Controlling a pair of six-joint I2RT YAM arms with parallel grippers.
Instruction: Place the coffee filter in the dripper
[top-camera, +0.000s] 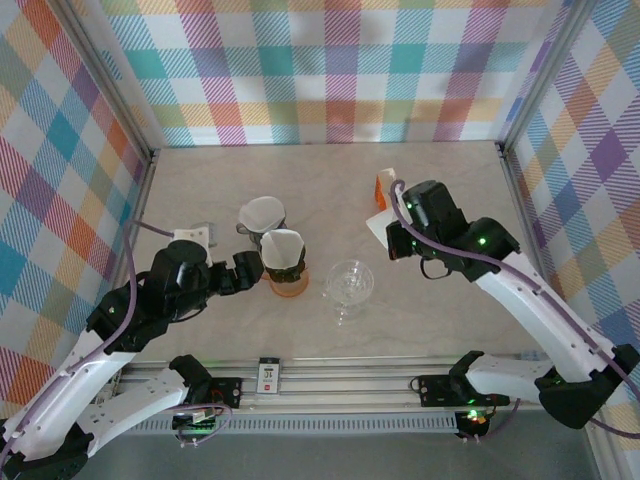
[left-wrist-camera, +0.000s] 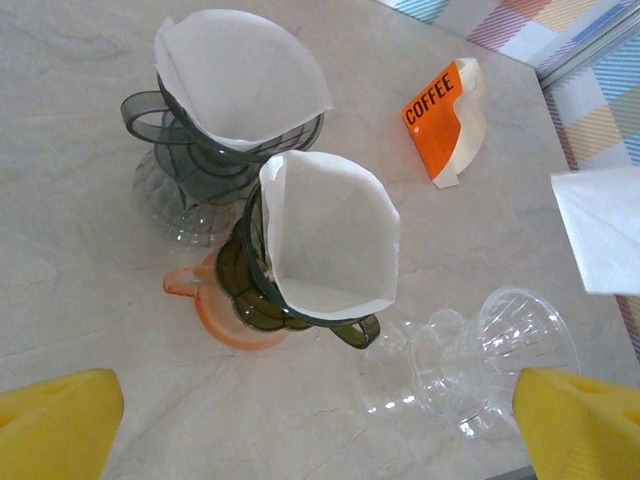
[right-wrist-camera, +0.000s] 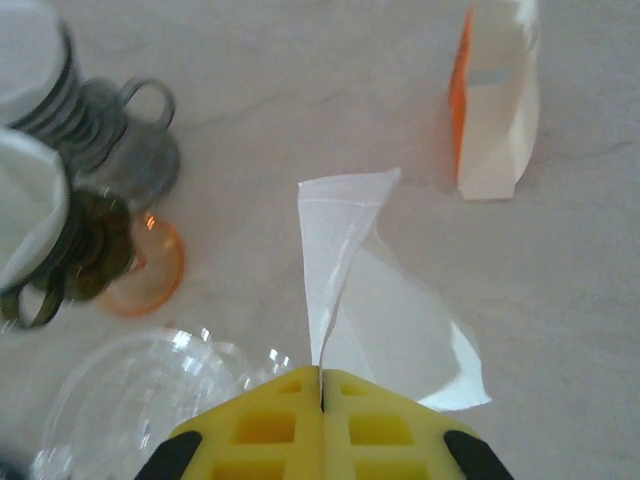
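Pinches a white coffee filter (right-wrist-camera: 345, 250) by its lower edge in the right gripper (right-wrist-camera: 322, 385), yellow pads (right-wrist-camera: 260, 430) pressed fully together on the paper. Holds that filter behind and to the right of the clear dripper (top-camera: 347, 285), near it but apart from it, folded edge up, one flap spread sideways.

Between the two arms on the marble-patterned table (top-camera: 450, 320): that clear dripper, its glass bowl catching the light.

Further behind the clear dripper and to its right, past the held filter: an orange-and-white bag (left-wrist-camera: 445, 118) marked COFFEE.

Just left of the clear dripper: a dark green dripper (left-wrist-camera: 245, 285) lined with white paper, stacked on an orange dripper (left-wrist-camera: 220, 320).

Left of the clear dripper and further back, just beyond the stack: a grey dripper (left-wrist-camera: 200, 170), likewise lined with white paper.

Spreads the left gripper (top-camera: 248, 272) wide, its own pads (left-wrist-camera: 55, 420) far apart and gripping nothing. Hangs left of the clear dripper, on the far side of the stack, close beside the orange dripper.
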